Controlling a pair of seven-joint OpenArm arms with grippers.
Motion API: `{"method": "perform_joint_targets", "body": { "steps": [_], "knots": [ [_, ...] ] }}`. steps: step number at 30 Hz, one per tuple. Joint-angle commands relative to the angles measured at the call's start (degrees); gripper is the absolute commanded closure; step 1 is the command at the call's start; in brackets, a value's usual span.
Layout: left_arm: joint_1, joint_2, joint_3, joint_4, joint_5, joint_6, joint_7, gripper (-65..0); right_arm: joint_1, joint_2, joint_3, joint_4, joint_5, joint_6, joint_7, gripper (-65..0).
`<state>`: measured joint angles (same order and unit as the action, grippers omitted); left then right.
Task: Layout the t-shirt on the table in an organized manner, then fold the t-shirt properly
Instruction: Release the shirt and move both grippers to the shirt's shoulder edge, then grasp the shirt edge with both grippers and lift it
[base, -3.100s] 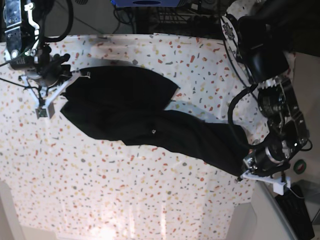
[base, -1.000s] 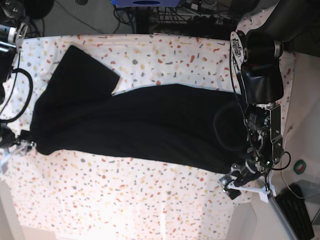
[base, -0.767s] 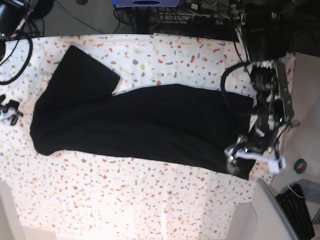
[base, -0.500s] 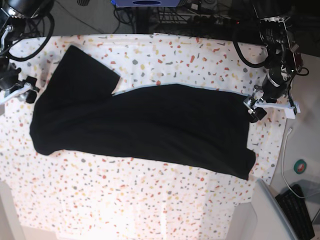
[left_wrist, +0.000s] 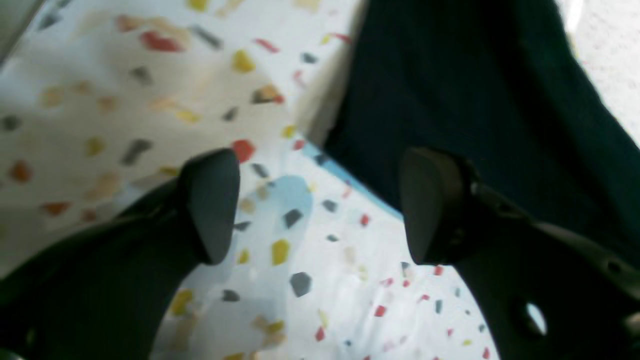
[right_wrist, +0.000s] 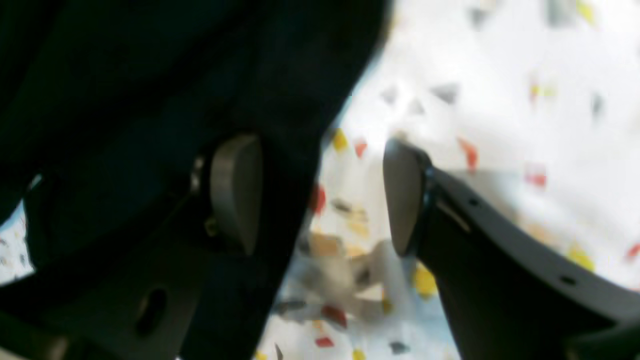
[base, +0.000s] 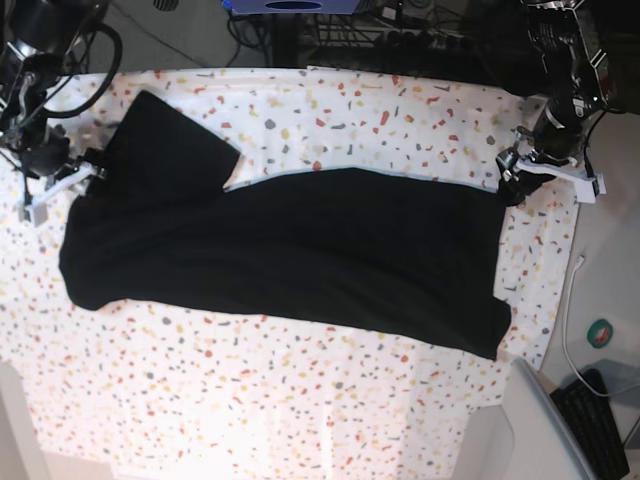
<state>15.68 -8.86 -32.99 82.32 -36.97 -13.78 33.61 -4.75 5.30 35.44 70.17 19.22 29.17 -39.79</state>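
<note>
Meanwhile, the black t-shirt (base: 290, 250) lies spread across the speckled desk (base: 300, 400). At its far corners, the left gripper (left_wrist: 320, 207) and the right gripper (right_wrist: 322, 195) each hang with jaws spread, straddling the cloth's edge and pinching nothing.

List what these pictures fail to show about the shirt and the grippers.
- t-shirt print: base view shows only plain black cloth; the printed side isn't visible.
- right gripper: right wrist view is blurred; whether the fingers touch cloth is unclear.
- left gripper: small in the base view; the t-shirt is cut off by the left wrist frame's edge.
</note>
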Motion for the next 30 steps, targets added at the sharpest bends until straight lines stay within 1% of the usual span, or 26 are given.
{"method": "perform_joint_targets", "body": {
  "steps": [1, 3, 5, 6, 7, 8, 9, 11, 13, 18, 21, 25, 26, 27, 28, 29, 30],
  "knots": [
    [-0.34, -0.59, -0.11, 0.97, -0.88, -0.77, -1.03, -47.2, -1.71, -0.68, -1.38, 1.26, 0.34, 0.41, -1.04, -36.2],
    [-0.34, -0.50, 0.69, 0.88, -0.79, -0.77, -0.95, -47.2, -3.29, -1.83, -3.40, 3.98, 0.34, 0.94, -0.87, -36.2],
    [-0.25, -0.50, 3.67, 0.88, -0.79, -0.77, -1.12, -47.2, -4.61, -2.44, -5.68, 5.65, 0.34, 2.35, -0.69, -35.6],
    [0.10, -0.50, 4.64, 0.88, -0.79, -0.77, -1.12, -47.2, -4.78, -2.53, -6.12, 5.74, 0.34, 2.79, -0.69, -33.6],
    [0.10, -0.41, 5.43, 0.36, -0.88, -0.77, -1.21, -47.2, -4.87, -2.62, -6.39, 5.74, 0.34, 2.79, -0.69, -29.4],
    [-0.08, 0.29, 5.70, -0.79, -1.05, -0.77, -1.30, -47.2, -4.87, -2.62, -6.39, 5.48, 0.34, 2.79, -0.69, -23.4],
    [-0.34, 0.99, 5.70, -1.93, -0.88, -0.77, -1.39, -47.2, -4.87, -2.62, -6.30, 5.48, 0.34, 2.79, -0.69, -16.4],
    [-1.22, 1.87, 4.20, -4.39, -0.88, -0.77, -2.62, -47.2, -4.87, -2.62, -6.30, 5.48, 0.34, 2.79, -0.69, -0.2],
    [-1.66, 3.10, 2.88, -6.76, -0.88, -0.77, -4.55, -47.2, -5.05, -2.53, -6.30, 5.48, 0.34, 2.79, -0.78, 0.0],
    [-1.75, 3.19, 3.15, -7.82, -0.88, -0.77, -9.30, -47.2, -5.40, -2.62, -6.30, 5.48, 0.34, 2.79, -0.78, 0.0],
    [-4.74, 3.19, 3.15, -9.23, -0.79, -0.77, -8.95, -47.2, -5.40, -2.53, -6.30, 5.48, 0.34, 2.79, -0.87, 0.0],
    [-10.01, 3.19, 3.23, -15.64, -0.79, -0.77, -9.03, -46.9, -6.10, -2.36, -6.83, 6.00, 0.25, 2.79, -1.04, 0.0],
    [-11.07, 3.28, 3.32, -17.05, -0.79, -0.77, -8.95, -45.6, -6.45, -2.36, -6.83, 6.71, 0.25, 2.79, -1.04, 0.0],
    [-11.68, 3.28, 4.11, -17.93, -0.79, -0.77, -8.95, -40.6, -7.07, -2.36, -6.91, 7.76, 0.16, 2.79, -1.13, 0.0],
    [-11.86, 3.02, 5.70, -18.10, -0.79, -0.77, -8.95, -31.8, -7.95, -2.36, -6.91, 9.17, 0.16, 2.79, -1.13, 0.0],
    [-11.68, 2.93, 7.19, -18.02, -0.79, -0.77, -8.95, -21.4, -8.65, -2.36, -6.91, 10.58, 0.16, 2.79, -1.13, 0.0],
    [-11.59, 2.67, 8.42, -17.14, -0.79, -0.77, -8.95, -7.4, -9.44, -2.36, -6.91, 12.07, 0.16, 2.79, -1.13, 0.0]
  ]
}}
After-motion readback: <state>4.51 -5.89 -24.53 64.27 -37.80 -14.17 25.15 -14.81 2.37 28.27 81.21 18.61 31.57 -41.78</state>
